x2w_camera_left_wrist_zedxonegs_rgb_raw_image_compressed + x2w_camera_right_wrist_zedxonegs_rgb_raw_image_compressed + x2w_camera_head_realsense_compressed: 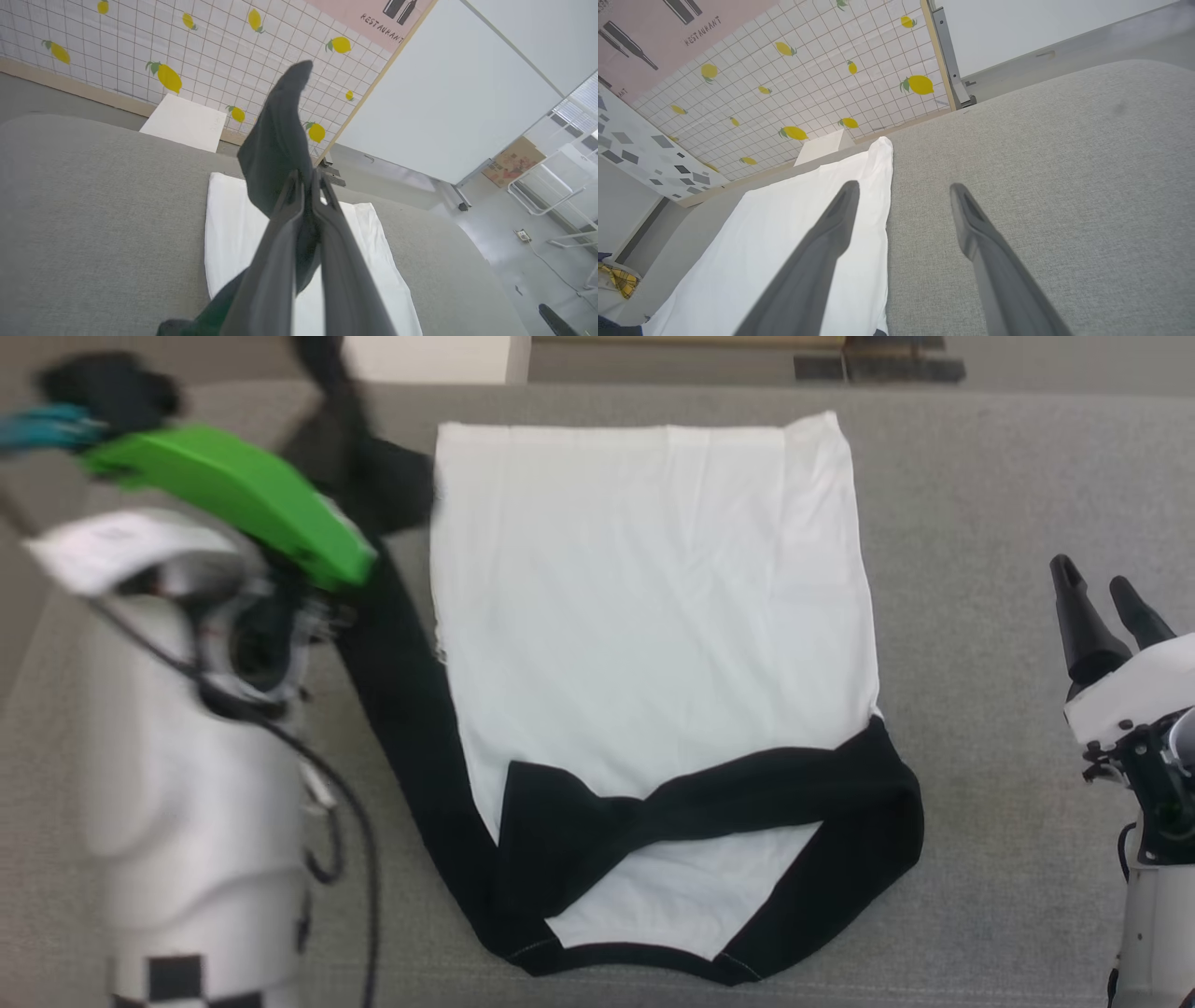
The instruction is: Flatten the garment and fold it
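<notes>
Left wrist view: gripper (pixel 306 181) pinches garment (pixel 275 135)

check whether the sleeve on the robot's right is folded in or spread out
Folded in: the right-side sleeve lies across the white body of the garment.

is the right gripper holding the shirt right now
No, in the right wrist view the right gripper has its fingers wide apart with bare grey cushion between them, beside the white edge of the raglan shirt.

Bare grey surface (pixel 980 728) right of the garment (pixel 653 616); lifted black sleeve (pixel 383 485) at left.
</notes>
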### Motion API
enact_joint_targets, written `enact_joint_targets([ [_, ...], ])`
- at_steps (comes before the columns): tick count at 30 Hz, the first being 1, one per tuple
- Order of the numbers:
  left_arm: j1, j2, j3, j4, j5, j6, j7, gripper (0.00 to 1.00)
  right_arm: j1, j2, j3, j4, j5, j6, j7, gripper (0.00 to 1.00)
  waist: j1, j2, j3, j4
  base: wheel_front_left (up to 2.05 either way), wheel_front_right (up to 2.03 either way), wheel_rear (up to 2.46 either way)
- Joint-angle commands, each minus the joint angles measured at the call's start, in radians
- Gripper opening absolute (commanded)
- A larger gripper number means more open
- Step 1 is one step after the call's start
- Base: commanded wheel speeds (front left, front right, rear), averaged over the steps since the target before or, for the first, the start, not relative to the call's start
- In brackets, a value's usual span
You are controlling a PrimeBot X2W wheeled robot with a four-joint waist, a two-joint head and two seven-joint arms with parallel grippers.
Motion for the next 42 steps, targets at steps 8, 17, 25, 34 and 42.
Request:
enact_joint_targets([
  [8,0.191,-0.044,-0.376,0.082,-0.030,-0.009,-0.014,0.00,0.029,0.006,0.012,-0.003,0.005,-0.001,0.007,1.00,0.0001,0.0000,-0.046,-0.035,0.00,0.00,0.00],
  [17,0.208,-0.045,-0.665,0.246,-0.110,0.048,-0.058,0.00,0.027,0.007,0.028,0.012,0.021,-0.001,-0.005,1.00,0.0001,0.0000,-0.012,-0.084,0.00,0.00,0.00],
  [25,0.170,-0.042,-0.763,0.378,-0.088,0.055,0.005,0.36,0.031,0.007,0.036,0.039,0.034,-0.001,-0.028,1.00,0.0001,0.0000,-0.010,-0.088,0.00,0.00,0.00],
  [34,0.136,-0.005,-0.694,0.321,-0.168,0.078,0.106,1.00,0.043,0.007,0.029,0.065,0.033,-0.001,-0.039,1.00,0.0001,0.0000,-0.053,-0.047,0.00,0.00,0.00],
  [42,0.117,0.069,-0.434,0.116,-0.279,0.139,-0.026,1.00,0.045,0.008,0.026,0.053,0.026,-0.001,-0.028,1.00,0.0001,0.0000,-0.072,-0.020,0.00,0.00,0.00],
])
